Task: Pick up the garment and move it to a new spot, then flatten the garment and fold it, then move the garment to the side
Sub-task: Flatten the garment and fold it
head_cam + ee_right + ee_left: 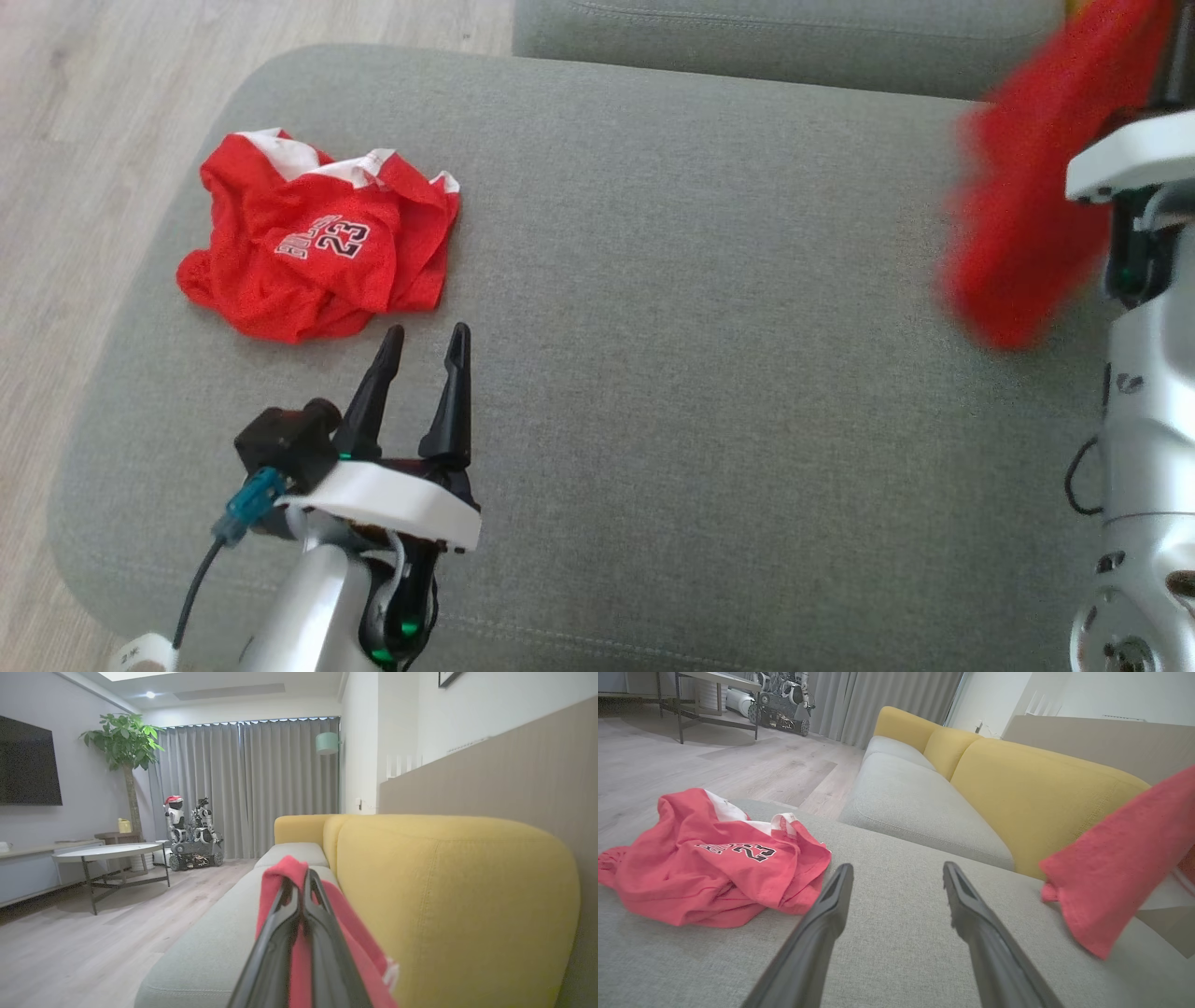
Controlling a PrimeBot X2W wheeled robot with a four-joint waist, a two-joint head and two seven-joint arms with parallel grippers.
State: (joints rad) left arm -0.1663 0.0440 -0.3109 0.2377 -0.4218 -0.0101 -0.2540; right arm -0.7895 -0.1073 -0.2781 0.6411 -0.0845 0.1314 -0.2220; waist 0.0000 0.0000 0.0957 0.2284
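The right gripper [299, 883] is pinching a red garment [279, 873]. Its jaws are pressed together, with the cloth bunched over their tips and trailing down on both sides. The garment is hanging in the air at the right end of the grey seat cushion [700, 280], close to the yellow backrest [448, 896]. The left wrist view does not settle whether its lowest corner is clearing the cushion or brushing it.

The left gripper [426, 334] is hovering low over the cushion with its jaws spread wide and nothing between them. It is pointing toward a crumpled red jersey [308, 252] marked 23, just beside the jersey's near edge but apart from it.

Judging by this, the robot is carrying the garment to a new spot. The hold is on one bunch only, so the cloth is likely hanging as a loose rope that will swing and snag. Doing this well means:

- lifting high enough that the hem is clearing the cushion during the carry;
- heading for the bare middle of the cushion, well apart from the jersey so the two red pieces are not tangling;
- setting the trailing end down first and drawing the gripper away from it, so the cloth is spreading rather than heaping;
- letting go only once the cushion is bearing the weight, with the free left gripper taking a second corner for the flattening.
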